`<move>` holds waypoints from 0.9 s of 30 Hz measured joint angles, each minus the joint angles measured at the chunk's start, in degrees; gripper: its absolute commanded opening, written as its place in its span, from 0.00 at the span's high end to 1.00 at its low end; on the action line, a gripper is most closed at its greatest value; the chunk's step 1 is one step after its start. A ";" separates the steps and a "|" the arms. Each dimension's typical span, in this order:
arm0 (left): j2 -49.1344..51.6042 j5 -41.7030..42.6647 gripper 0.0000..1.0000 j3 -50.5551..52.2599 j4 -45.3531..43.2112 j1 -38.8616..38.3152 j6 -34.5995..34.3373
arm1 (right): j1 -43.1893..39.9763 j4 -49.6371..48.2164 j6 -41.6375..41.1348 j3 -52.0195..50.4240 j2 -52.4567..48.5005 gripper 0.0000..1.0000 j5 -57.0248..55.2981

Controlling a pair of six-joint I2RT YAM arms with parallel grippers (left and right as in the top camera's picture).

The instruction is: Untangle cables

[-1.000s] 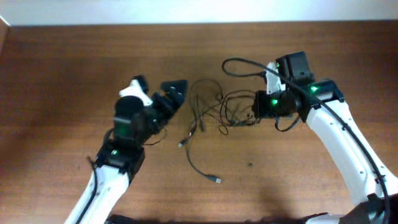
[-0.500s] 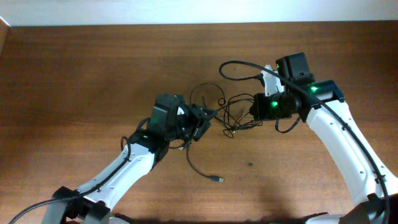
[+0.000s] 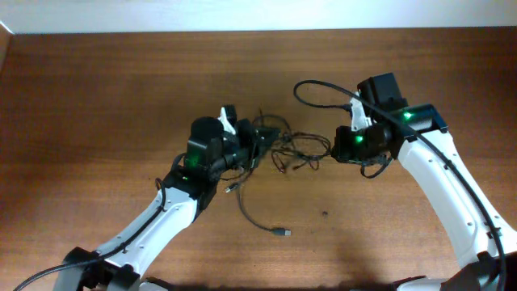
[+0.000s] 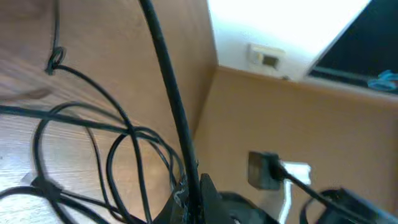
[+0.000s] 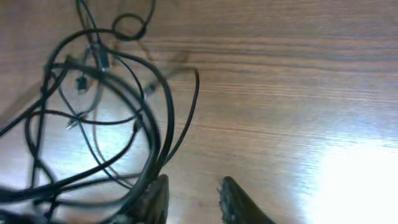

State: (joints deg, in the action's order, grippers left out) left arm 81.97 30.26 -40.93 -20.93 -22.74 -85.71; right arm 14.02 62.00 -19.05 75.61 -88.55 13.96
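The cables [image 3: 295, 149] are thin black wires tangled at the table's middle, between my two grippers. One strand trails toward the front and ends in a pale plug [image 3: 281, 233]. My left gripper [image 3: 260, 145] sits at the tangle's left side. In the left wrist view it [image 4: 194, 185] is shut on one black cable [image 4: 168, 81] that runs up out of the jaws. My right gripper [image 3: 338, 145] is at the tangle's right side. In the right wrist view it [image 5: 193, 185] is open over bare wood, with the looped cables [image 5: 106, 106] lying against the outside of its left finger [image 5: 158, 193].
The right arm's own thicker black cable [image 3: 311, 85] loops over the table behind the tangle. A pale wall [image 3: 258, 14] runs along the table's far edge. The brown wooden table [image 3: 97, 97] spreads to the left and to the front.
My left arm swung right into the tangle and its jaws went from open to shut on a cable. My right gripper opened, letting the cables go. The tangle is still about as wide as before.
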 measured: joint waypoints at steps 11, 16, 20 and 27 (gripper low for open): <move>-12.33 -2.23 1.00 0.00 -2.03 6.19 51.93 | 2.23 -16.06 -3.93 -0.20 -0.02 0.20 35.08; -21.53 -14.32 1.00 -0.66 9.79 6.19 33.83 | 13.05 -29.73 3.15 -0.20 0.00 0.37 27.19; -22.62 -20.28 1.00 -0.26 17.35 6.19 17.09 | 13.25 -34.01 10.12 -0.20 0.00 0.47 25.51; -22.84 -19.58 1.00 -0.04 7.06 6.19 2.29 | 17.05 -36.22 14.08 -0.17 -1.25 0.81 23.43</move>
State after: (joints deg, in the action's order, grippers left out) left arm 59.13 10.68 -40.97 -13.87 -16.56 -83.42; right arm 31.07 25.78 -4.97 75.44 -89.80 37.39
